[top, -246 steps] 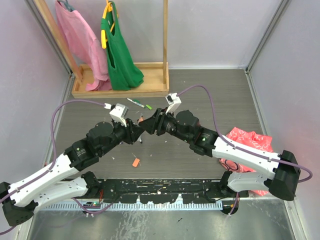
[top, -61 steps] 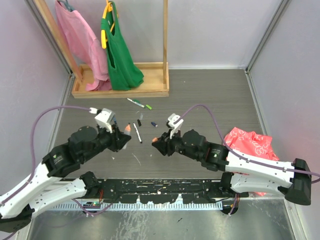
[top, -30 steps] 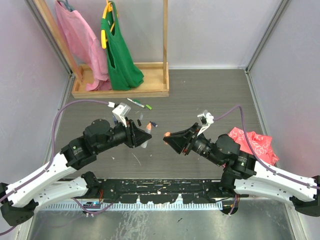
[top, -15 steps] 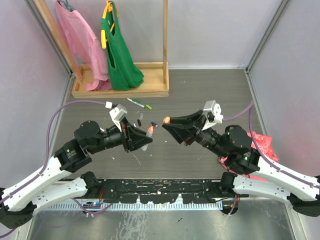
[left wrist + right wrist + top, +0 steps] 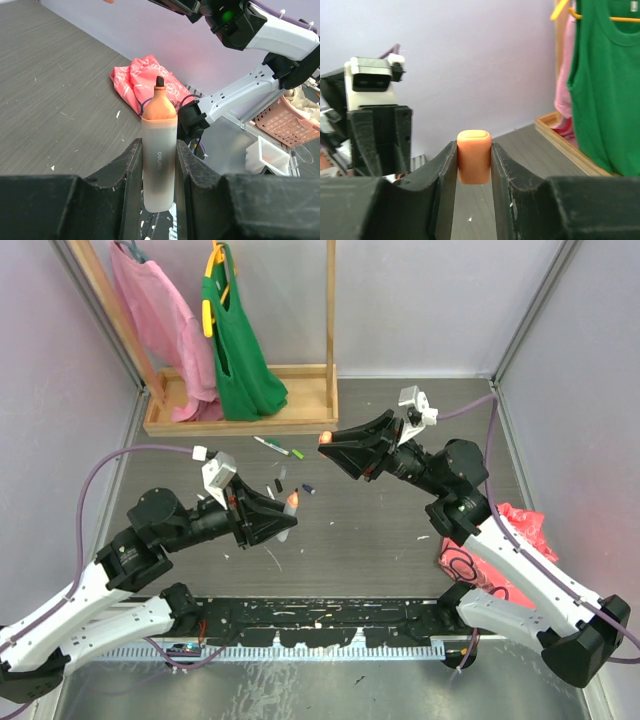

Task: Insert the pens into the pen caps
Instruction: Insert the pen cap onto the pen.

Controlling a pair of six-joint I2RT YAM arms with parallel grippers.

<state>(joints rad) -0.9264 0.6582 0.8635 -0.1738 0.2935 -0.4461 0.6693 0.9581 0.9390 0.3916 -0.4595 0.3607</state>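
Observation:
My left gripper (image 5: 285, 517) is shut on an uncapped pen (image 5: 159, 155) with a white barrel, an orange end and a black tip, held above the table; the pen also shows in the top view (image 5: 291, 504). My right gripper (image 5: 328, 444) is shut on an orange pen cap (image 5: 474, 155), raised high and up to the right of the pen; the cap shows in the top view (image 5: 325, 436) too. The two are apart. A green pen (image 5: 277, 447) and small dark caps (image 5: 281, 477) lie on the table behind.
A wooden rack base (image 5: 240, 418) with a pink garment (image 5: 160, 310) and a green one (image 5: 238, 340) stands at the back left. A pink patterned cloth (image 5: 520, 530) lies at the right, also in the left wrist view (image 5: 150, 82). White scraps dot the table.
My right gripper has risen and moved back with the orange cap. My left gripper has pulled back a little to the left with the pen. Cap and pen are farther apart.

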